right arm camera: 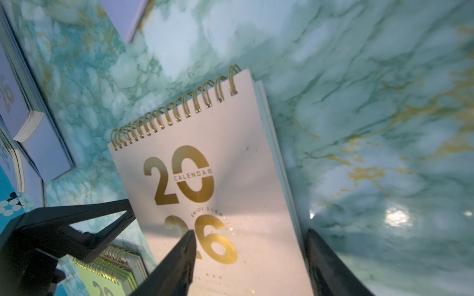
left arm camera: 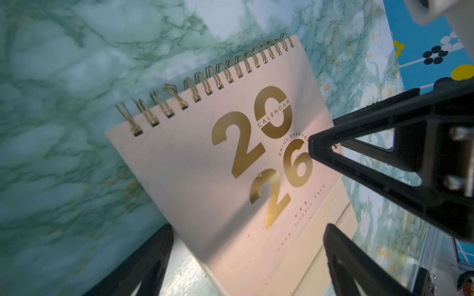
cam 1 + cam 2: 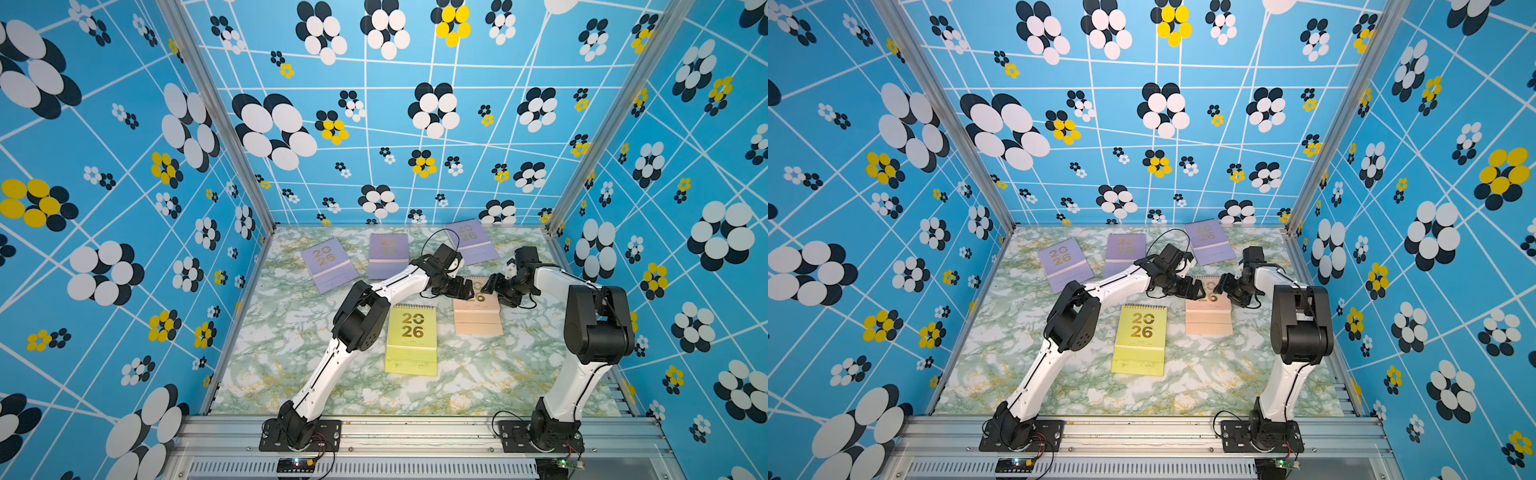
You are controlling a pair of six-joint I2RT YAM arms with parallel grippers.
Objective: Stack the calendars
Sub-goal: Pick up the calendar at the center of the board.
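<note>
A peach calendar [image 3: 478, 322] [image 2: 205, 166] [image 1: 230, 166] lies flat right of centre. Pale edges of something beneath it show along one side. Both grippers hang low over its upper half, facing each other. My left gripper [image 3: 468, 291] [image 2: 248, 228] is open wide, with the calendar's side edge between its fingers. My right gripper [image 3: 491, 284] [image 1: 250, 234] is open too, one finger over the gold "26" and the other past the cover's far edge. In front of them lies a yellow calendar [image 3: 411, 338] [image 1: 107, 282]. Three lilac calendars [image 3: 328, 264] [image 3: 388, 253] [image 3: 471, 241] lie along the back.
The marble-patterned tabletop [image 3: 291, 332] is boxed in by blue flowered walls on three sides. An aluminium rail [image 3: 415, 432] at the front carries both arm bases. The left arm's elbow [image 3: 357, 316] hangs close beside the yellow calendar.
</note>
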